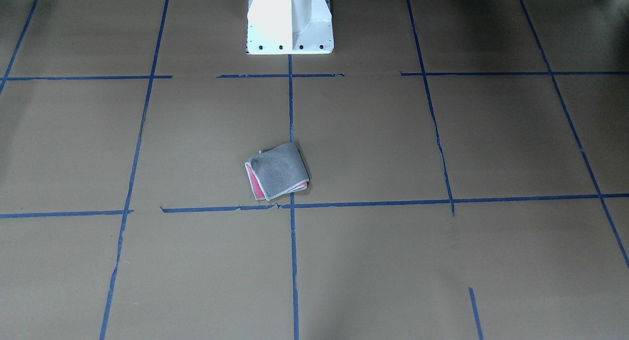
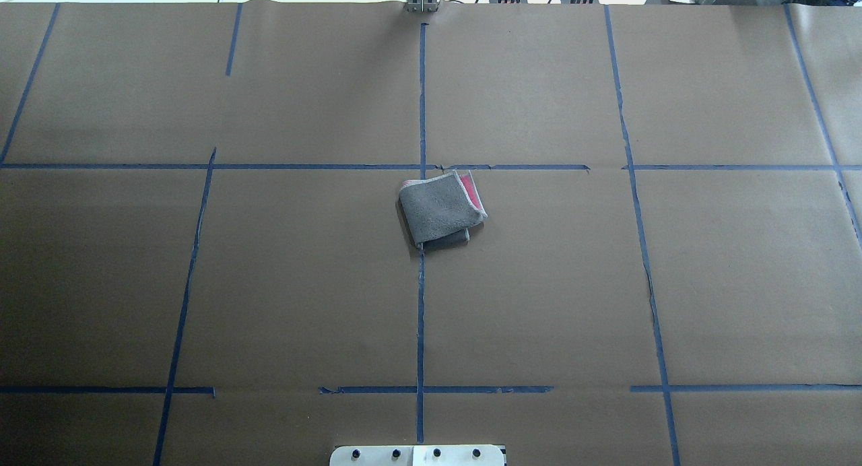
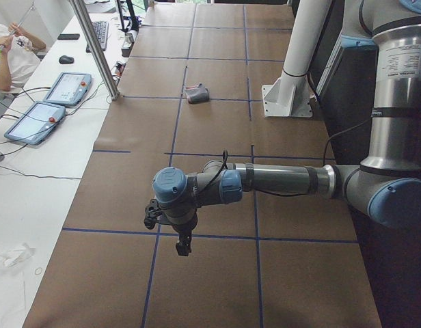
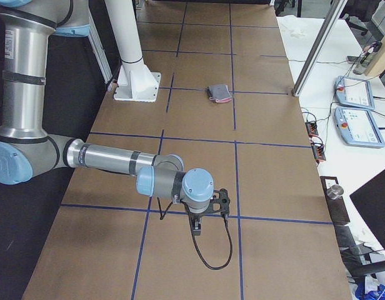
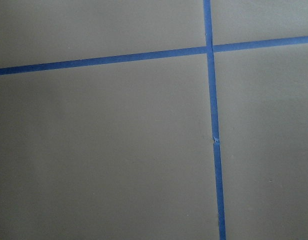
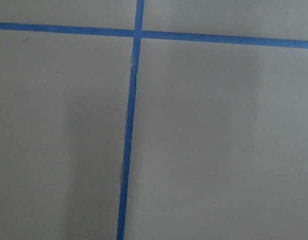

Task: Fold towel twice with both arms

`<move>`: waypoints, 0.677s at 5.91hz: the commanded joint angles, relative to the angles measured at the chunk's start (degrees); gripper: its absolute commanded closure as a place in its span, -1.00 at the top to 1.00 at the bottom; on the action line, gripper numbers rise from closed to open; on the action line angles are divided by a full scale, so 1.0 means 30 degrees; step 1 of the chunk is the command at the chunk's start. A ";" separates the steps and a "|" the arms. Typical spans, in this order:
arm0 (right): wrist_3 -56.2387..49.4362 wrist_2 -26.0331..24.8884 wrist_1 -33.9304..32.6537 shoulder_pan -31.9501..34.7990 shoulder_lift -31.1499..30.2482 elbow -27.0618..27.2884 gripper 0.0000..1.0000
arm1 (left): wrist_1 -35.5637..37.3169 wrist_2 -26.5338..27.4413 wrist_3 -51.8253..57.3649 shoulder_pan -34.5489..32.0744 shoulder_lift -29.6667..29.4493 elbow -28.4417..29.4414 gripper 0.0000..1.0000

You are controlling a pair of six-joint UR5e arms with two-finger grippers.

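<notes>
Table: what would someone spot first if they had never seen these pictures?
Probably the towel, a small folded bundle, grey outside with pink peeking out, lying mid-table beside crossing blue tape lines. In the side views, the left arm and right arm loom large, each stretched high over the brown table, far from the towel.

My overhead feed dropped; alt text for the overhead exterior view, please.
A small folded terry towel, grey face up with pink peeking at its right edge, lies mid-table on brown paper gridded with blue tape. A white base plate shows at bottom edge.
</notes>
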 commanded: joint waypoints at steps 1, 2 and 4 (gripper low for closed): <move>0.0052 0.0019 0.0000 0.0000 0.0000 0.0020 1.00 | 0.0000 0.0001 0.0000 0.0009 0.0001 0.0022 1.00; 0.1357 0.0048 0.0029 0.0000 0.0087 0.0166 1.00 | 0.0000 0.0001 0.0000 0.0009 0.0001 0.0022 1.00; 0.3621 0.0019 0.0059 0.0000 0.0379 0.0314 1.00 | 0.0000 0.0001 0.0000 0.0009 0.0001 0.0022 1.00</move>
